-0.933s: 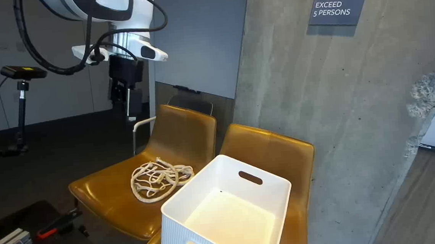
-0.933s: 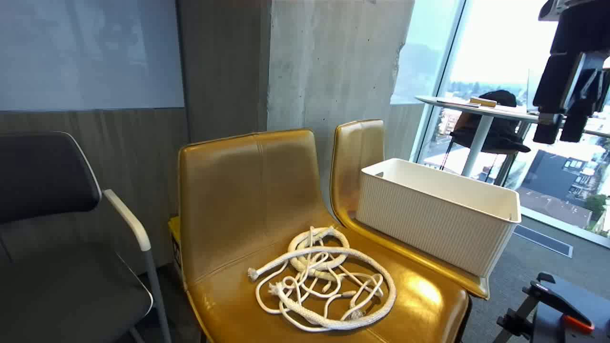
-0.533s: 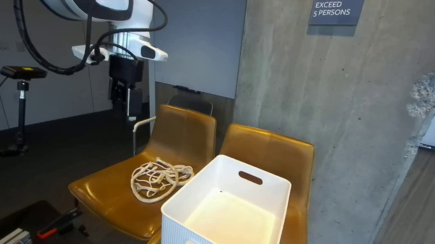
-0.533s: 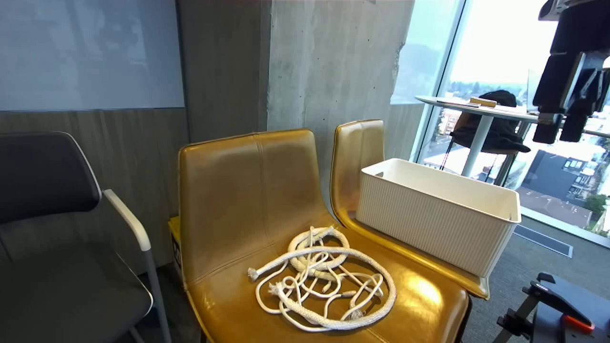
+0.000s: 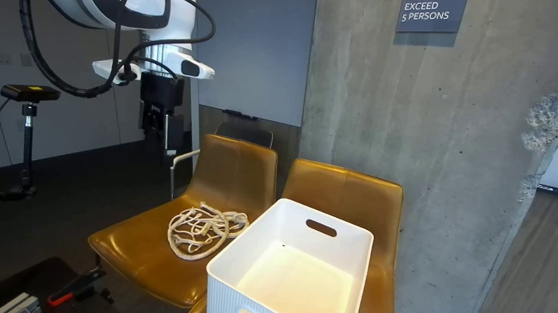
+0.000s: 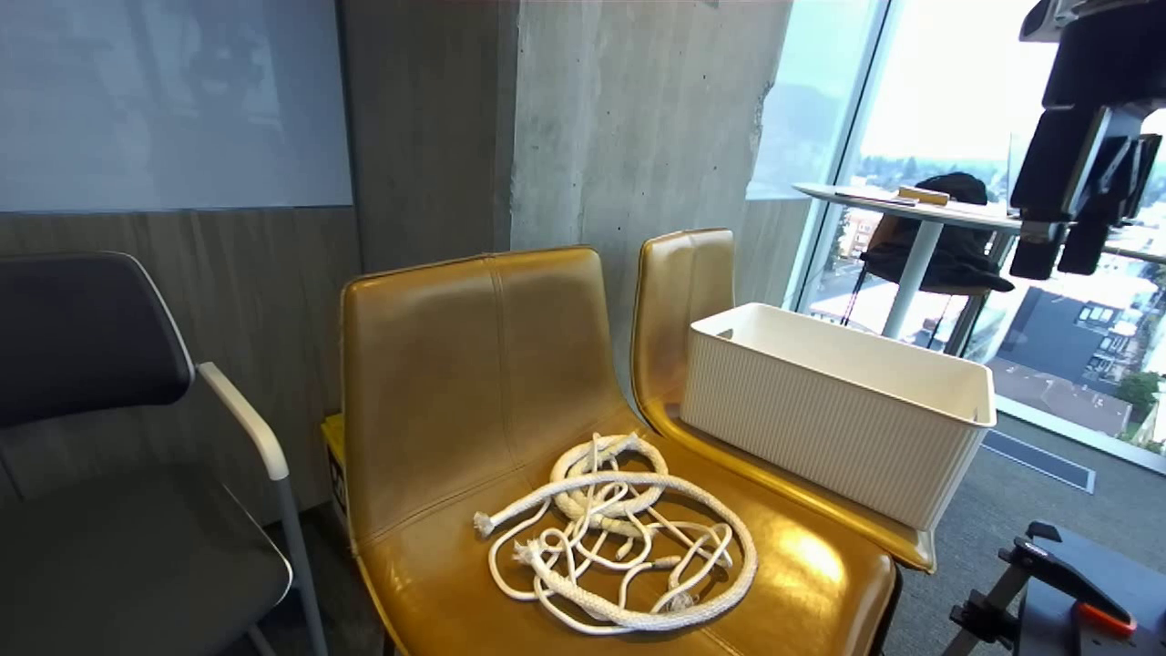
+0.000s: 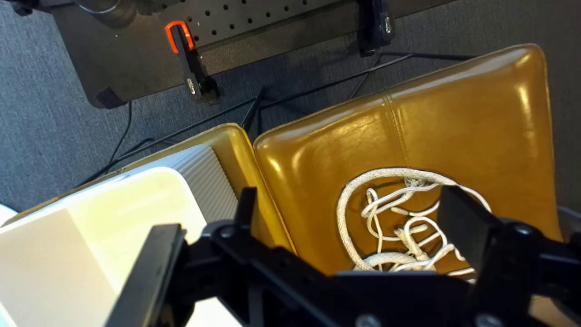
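Hanging high and well apart from everything below, the end effector [image 6: 1057, 260] is holding its two fingers [image 7: 467, 227] wide apart and is gripping nothing; only farther things are filling the gap in the wrist view. Below, a tangle of thick and thin white rope [image 6: 612, 523] is lying on the seat of a tan chair [image 6: 474, 364]. It is looking light, limp and hardly fragile, and its braided skin is probably giving decent friction. The strands are crossing one another, so lifting one is likely to be dragging others. The thick outer loop [image 7: 394, 173] is offering the surest hold, across its outer arc, where it is seemingly running clear of most thinner strands; a frayed end [image 6: 484, 524] is looking too loose for a firm pinch. Farther along, a ribbed white bin [image 6: 838, 428] is standing upright on a neighbouring tan chair [image 6: 688, 282], just beside the rope's. Its walls are seeming stiff, thin and rather smooth, and its rim is inviting a grip. Beyond, a concrete column [image 6: 638, 118] is rising behind the chairs, and a tall window [image 6: 956, 100] is letting daylight in.
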Motion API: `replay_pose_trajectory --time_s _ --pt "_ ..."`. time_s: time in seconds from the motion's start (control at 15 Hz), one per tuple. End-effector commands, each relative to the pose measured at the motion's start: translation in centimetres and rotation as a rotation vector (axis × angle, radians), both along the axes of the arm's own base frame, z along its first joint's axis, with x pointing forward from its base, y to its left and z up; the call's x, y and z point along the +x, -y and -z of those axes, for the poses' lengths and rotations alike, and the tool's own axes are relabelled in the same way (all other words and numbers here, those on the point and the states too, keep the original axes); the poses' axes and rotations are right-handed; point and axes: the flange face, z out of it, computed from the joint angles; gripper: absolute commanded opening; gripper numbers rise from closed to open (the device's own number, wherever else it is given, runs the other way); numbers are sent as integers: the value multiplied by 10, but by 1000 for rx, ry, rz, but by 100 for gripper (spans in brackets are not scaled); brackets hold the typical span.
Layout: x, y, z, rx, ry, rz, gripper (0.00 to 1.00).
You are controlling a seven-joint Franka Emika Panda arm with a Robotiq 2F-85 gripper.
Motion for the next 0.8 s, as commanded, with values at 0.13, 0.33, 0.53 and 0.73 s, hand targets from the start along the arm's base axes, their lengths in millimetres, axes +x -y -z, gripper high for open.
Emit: replay_pose_trajectory --time_s 0.13,0.33,0.53,0.73 --pt "53 -53 31 -78 87 -180 100" --pt "84 -85 67 -137 141 -296 100" --pt "117 -102 105 -168 177 -380 100" --pt "154 -114 145 -170 209 -450 100"
